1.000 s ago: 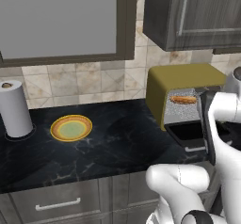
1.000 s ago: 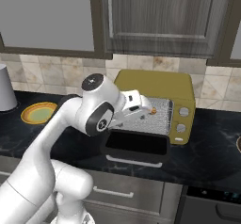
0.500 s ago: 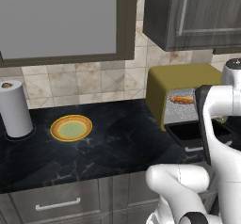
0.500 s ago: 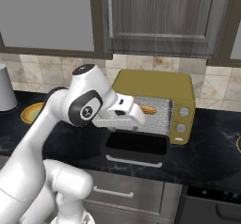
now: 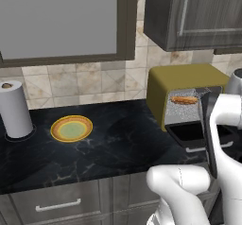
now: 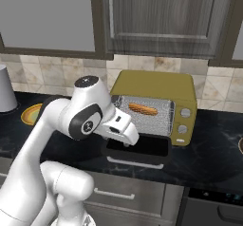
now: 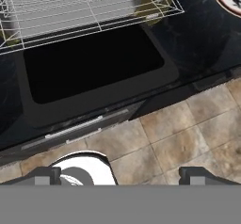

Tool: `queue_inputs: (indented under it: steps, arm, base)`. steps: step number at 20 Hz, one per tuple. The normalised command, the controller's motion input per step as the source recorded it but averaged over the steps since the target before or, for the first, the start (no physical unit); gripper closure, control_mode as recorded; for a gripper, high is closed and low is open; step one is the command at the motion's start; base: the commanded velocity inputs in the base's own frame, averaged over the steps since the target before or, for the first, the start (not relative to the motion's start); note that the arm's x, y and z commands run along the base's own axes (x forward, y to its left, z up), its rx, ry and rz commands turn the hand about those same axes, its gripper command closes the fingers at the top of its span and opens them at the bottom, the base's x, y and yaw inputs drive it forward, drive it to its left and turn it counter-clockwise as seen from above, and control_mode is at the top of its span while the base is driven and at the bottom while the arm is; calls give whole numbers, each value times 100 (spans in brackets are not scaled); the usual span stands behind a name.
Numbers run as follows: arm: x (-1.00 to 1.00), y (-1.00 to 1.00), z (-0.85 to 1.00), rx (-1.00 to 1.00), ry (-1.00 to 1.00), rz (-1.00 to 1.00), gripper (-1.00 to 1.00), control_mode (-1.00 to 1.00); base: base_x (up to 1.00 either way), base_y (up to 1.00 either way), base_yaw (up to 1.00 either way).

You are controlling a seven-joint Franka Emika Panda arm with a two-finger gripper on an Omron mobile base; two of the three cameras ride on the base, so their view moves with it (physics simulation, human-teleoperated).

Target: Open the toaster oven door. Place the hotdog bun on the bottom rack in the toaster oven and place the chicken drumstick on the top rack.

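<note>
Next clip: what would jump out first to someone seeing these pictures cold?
The mustard-yellow toaster oven against the tiled wall, its door dropped flat onto the dark counter. A hotdog bun lies on a rack inside. The big white arm's open gripper hangs over the door.

white arm bent at the elbow, wrist angled downward, gripper (image 7: 115,173) empty, fingers spread wide

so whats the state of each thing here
toaster oven door: open, folded down flat
hotdog bun: lying on a rack inside the toaster oven
claw: open, empty, above the door
yellow plate: empty, on the counter
upper cabinet: shut
</note>
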Motion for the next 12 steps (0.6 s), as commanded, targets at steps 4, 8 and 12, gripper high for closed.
queue_inputs:
  steps: [4,8,12]
  arm:
    - [0,0,0,0,0,0,-100,-100]
    - [0,0,0,0,0,0,-100,-100]
    - [0,0,0,0,0,0,-100,-100]
  base:
    - [0,0,0]
    - [0,0,0]
    - [0,0,0]
